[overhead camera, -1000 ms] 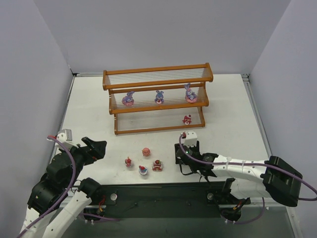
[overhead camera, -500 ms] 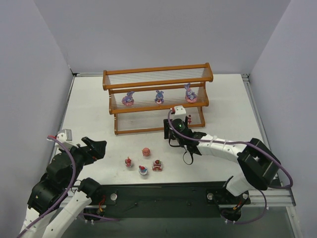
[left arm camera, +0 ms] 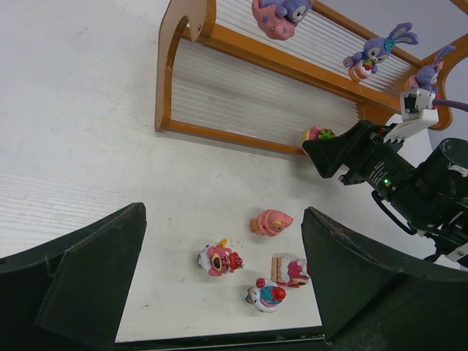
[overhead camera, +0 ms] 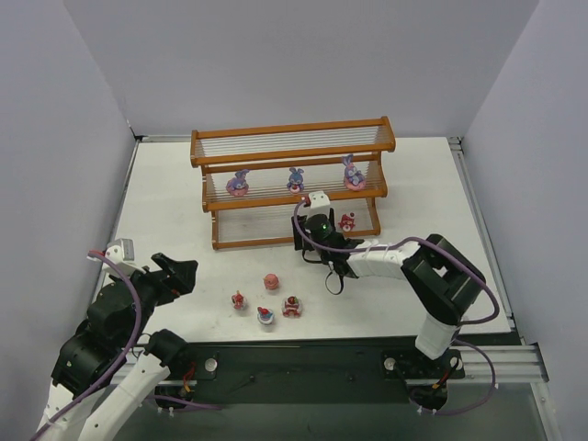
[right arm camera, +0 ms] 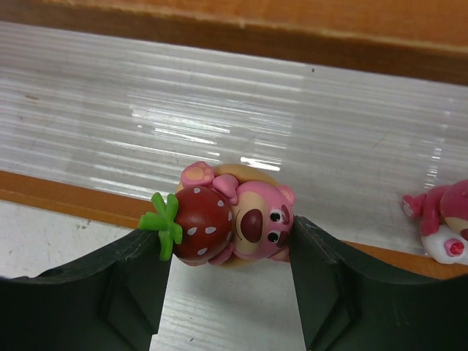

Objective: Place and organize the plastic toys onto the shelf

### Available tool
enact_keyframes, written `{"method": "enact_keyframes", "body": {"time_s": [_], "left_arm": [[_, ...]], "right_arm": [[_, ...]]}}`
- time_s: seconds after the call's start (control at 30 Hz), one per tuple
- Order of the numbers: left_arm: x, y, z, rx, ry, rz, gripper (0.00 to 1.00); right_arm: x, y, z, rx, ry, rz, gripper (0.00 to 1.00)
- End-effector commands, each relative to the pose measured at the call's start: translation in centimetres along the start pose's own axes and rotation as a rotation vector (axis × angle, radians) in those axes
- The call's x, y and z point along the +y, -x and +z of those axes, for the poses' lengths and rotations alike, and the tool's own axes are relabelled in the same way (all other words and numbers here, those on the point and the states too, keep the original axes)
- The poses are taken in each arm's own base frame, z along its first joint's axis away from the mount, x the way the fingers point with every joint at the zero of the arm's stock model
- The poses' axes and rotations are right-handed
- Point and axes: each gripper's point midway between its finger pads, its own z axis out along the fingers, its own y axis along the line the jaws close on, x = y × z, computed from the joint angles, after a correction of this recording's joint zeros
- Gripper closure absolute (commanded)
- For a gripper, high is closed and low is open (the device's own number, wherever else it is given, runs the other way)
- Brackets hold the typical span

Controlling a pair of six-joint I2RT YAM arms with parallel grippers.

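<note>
While the right jaws are clamped on a pink bear hugging a strawberry, one finger against each side of it, the toy hangs over the front rail of the lowest tier of the shelf. Whether its base touches the rail I cannot tell. Just to its right, a red-and-pink figurine already sits on that tier's pale rods, near but apart from it. The right arm reaches in across the tabletop from the right to get there.

The step in hand looks like the placing of this bear on the bottom tier. The next move probably calls for carrying it a little further in past the rail and setting it down upright on the rods. The jaws would then let go and back out straight, without brushing the neighbour.

The left jaws stand wide apart and empty, held back near the left arm's base.

By count there are nine toys:
- three purple bunnies in a row on the middle tier
- one figurine on the bottom tier
- one bear in the right jaws
- four loose toys clustered on the tabletop in front of the shelf

The shelf has three tiers, and the top one is bare.
</note>
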Motion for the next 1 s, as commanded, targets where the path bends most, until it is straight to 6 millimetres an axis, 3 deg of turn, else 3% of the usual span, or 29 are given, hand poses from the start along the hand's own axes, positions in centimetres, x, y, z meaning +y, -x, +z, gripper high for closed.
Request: {"method": "enact_keyframes", "body": {"time_s": [0.0, 0.43, 0.73, 0.97], "left_arm": [[-0.2, 0.4, 0.1, -0.011, 0.002, -0.005, 0.03], [-0.1, 0.4, 0.0, -0.012, 0.003, -0.009, 0.03], [-0.1, 0.4, 0.0, -0.011, 0.004, -0.010, 0.03], [-0.1, 0.4, -0.1, -0.012, 0.002, -0.010, 0.03]], "right_arm": [[0.6, 4.7, 0.7, -0.159, -0.009, 0.056, 0.66], [-0.3, 3.4, 2.1, -0.201, -0.077, 0.067, 0.65], [-0.2, 2.3, 2.0, -0.183, -0.095, 0.067, 0.63], [-0.2, 2.0, 2.6, -0.146, -0.126, 0.069, 0.56]]}}
